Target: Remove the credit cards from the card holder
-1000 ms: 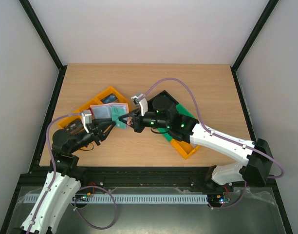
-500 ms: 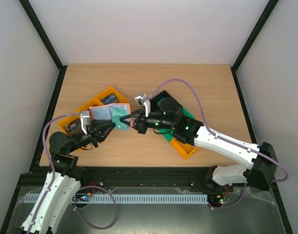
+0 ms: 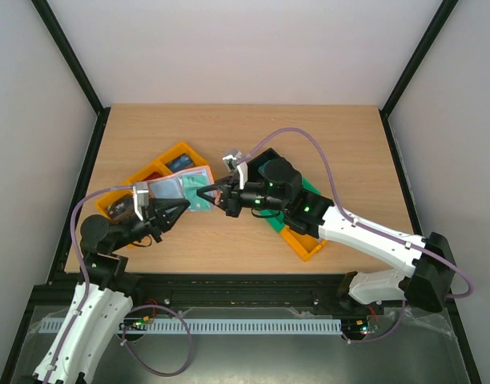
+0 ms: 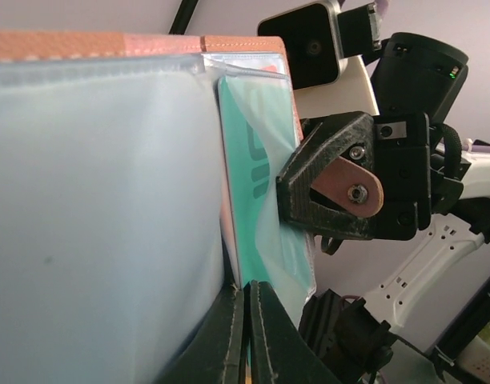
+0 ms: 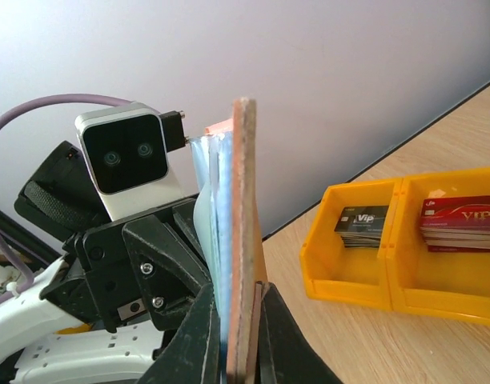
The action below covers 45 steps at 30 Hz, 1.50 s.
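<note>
Light wooden table (image 3: pixel 149 128) within plain white walls (image 3: pixel 253 48), black frame posts (image 3: pixel 70 56).

teal card (image 4: pixel 258 160) in card holder (image 4: pixel 101 208)

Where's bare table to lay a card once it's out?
Free: the far strip of table behind all the bins; the right side, past the right-hand bins; the near-centre patch between the two arms. Crowded: the middle, where the left gripper and right gripper pinch the card holder beside the left orange bins.
</note>
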### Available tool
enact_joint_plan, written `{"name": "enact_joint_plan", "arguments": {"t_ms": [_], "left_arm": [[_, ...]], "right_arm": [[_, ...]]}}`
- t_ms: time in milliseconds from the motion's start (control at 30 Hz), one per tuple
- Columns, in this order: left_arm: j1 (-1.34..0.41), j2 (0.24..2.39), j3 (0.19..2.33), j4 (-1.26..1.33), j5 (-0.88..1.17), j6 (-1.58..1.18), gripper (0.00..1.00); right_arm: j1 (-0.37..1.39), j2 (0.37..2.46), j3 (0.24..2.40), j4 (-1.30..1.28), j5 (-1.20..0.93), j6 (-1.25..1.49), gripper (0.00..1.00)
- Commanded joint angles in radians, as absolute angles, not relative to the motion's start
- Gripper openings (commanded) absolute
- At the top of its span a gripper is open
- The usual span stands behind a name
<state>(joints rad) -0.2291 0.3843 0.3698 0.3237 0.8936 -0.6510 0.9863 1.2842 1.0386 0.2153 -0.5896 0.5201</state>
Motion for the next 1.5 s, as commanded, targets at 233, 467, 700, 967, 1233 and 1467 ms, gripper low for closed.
{"name": "enact_joint_plan", "arguments": {"t_ms": [233,467,700,967,1233,1467], "left_arm": [[-0.255,0.29,0.406,0.23,0.818,-0.565,0.03],[-0.245,0.279,0.401,0.207,0.81,-0.552,0.03],[-0.244,0.282,0.4,0.21,0.823,-0.544,0.03],[-0.244,0.3,0.382,0.217,0.898,-0.517,0.03],[-0.244,0.298,0.36,0.12,0.924,-0.519,0.21],[-0.245,0.287,0.375,0.128,0.906,-0.509,0.03]], "right_arm": [[0.953,1.238,0.98,0.328,-0.656,0.506,0.16],[0.933,1.212,0.962,0.308,-0.703,0.478,0.25],[0.925,1.218,0.987,0.223,-0.767,0.434,0.25],[0.925,1.231,0.987,0.252,-0.785,0.458,0.02],[0.925,1.236,0.99,0.289,-0.78,0.477,0.02],[0.926,1.243,0.991,0.275,-0.778,0.468,0.02]]}}
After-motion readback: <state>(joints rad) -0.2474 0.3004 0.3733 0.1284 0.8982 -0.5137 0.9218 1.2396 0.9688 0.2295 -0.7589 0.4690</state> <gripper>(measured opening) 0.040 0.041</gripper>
